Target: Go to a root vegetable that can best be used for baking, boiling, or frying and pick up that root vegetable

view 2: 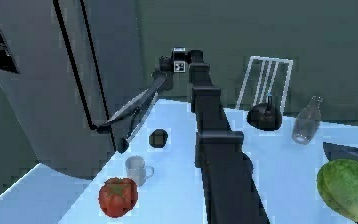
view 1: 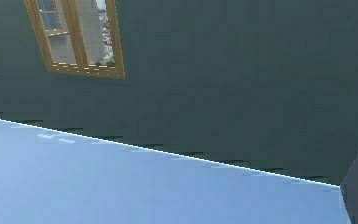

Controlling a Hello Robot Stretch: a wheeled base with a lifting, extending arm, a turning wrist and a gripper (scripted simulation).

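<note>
A small dark roundish lump [view 2: 159, 138] lies on the light blue countertop [view 2: 277, 165], just left of the arm; its shape and colour are too vague to name it. The dark arm [view 2: 219, 150] rises from the bottom edge to two white marker squares [view 2: 179, 60]. From there the gripper [view 2: 115, 123] slants down and to the left, its thin fingers ending near the counter's left edge, left of and slightly above the lump. It holds nothing.
A white mug [view 2: 139, 170] and a red tomato [view 2: 117, 197] sit at the counter's near left. A grey fridge [view 2: 47, 90] stands left. A dark kettle [view 2: 264, 115], white rack [view 2: 267, 78], glass bottle [view 2: 307, 120] and green round vegetable [view 2: 347, 190] lie right. Ahead are a blue surface [view 1: 107, 185] and window [view 1: 79, 35].
</note>
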